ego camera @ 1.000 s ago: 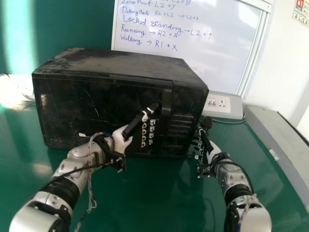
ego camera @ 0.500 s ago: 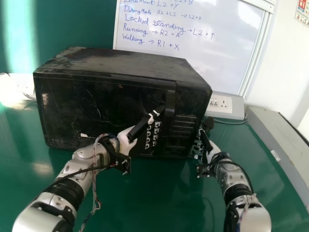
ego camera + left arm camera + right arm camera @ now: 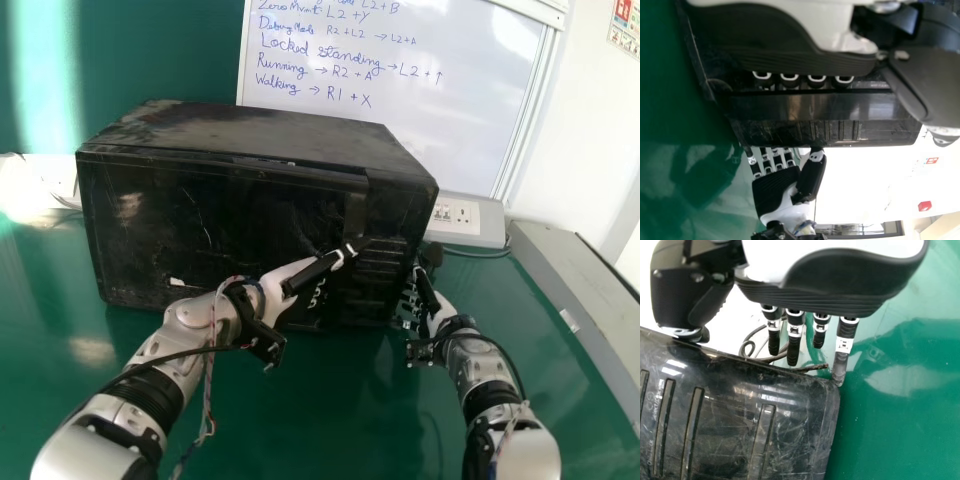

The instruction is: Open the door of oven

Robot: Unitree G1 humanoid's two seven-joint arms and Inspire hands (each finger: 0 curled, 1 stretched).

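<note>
Head view: left hand spread wide at the oven's handle

The left hand (image 3: 285, 275) is wide, its thumb (image 3: 935, 90) standing well out from the palm. Its fingers (image 3: 816, 83) run toward the handle (image 3: 355, 200), their tips hidden, so I cannot tell whether they have any grip on it.

Across from it, the right hand (image 3: 437, 308) is also open, fingers straight and holding nothing. It sits close by the oven's side, thumb tip right at the edge; whether it touches I cannot tell.

Just past the left hand lies the door (image 3: 190, 220), facing the robot. The handle stands upright, its long axis running up from beside the left thumb. The oven's (image 3: 250, 130) own long axis runs crosswise, stretching well out to the left of the left hand.

Beyond the right hand is a socket box (image 3: 482, 212); farther off, behind the oven, a whiteboard (image 3: 450, 110) leans back.
</note>
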